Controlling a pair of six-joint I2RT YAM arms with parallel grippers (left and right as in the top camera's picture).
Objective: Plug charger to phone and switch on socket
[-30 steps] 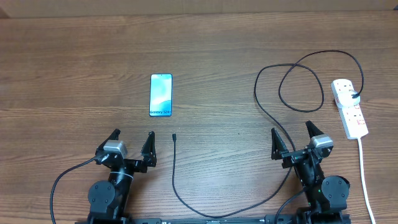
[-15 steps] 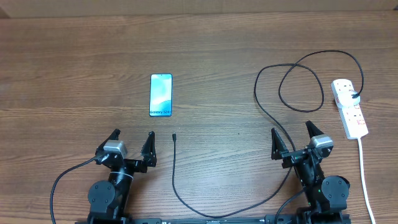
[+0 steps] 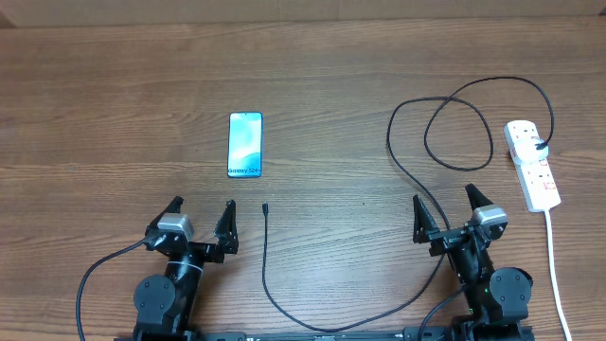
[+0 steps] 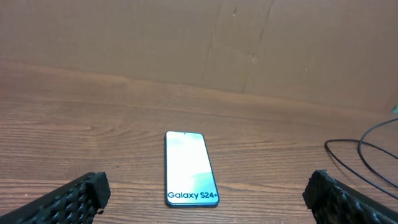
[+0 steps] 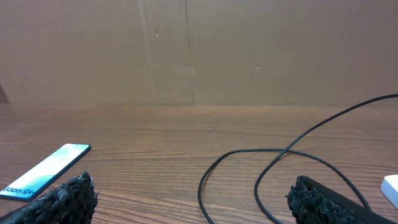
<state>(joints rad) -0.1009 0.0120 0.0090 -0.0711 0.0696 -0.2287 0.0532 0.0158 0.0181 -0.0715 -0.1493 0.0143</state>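
Idling at the table [image 3: 341,76] edge, left hand [image 3: 203,205] and right hand [image 3: 443,197] both gape wide, empty. Galaxy S24+ phone [image 3: 245,145] lies face up ahead of the left hand. Charger tip [image 3: 265,206] lies near the phone's bottom end, unplugged, likely staged for easy pickup. Socket [image 3: 532,163] sits far right of the phone.

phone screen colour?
Blue-and-white wallpaper on the phone; shows best in the overhead view.

Wooden table [image 3: 114,76], phone [image 3: 245,145] face up, looping charger [image 3: 264,237], white socket [image 3: 532,166]
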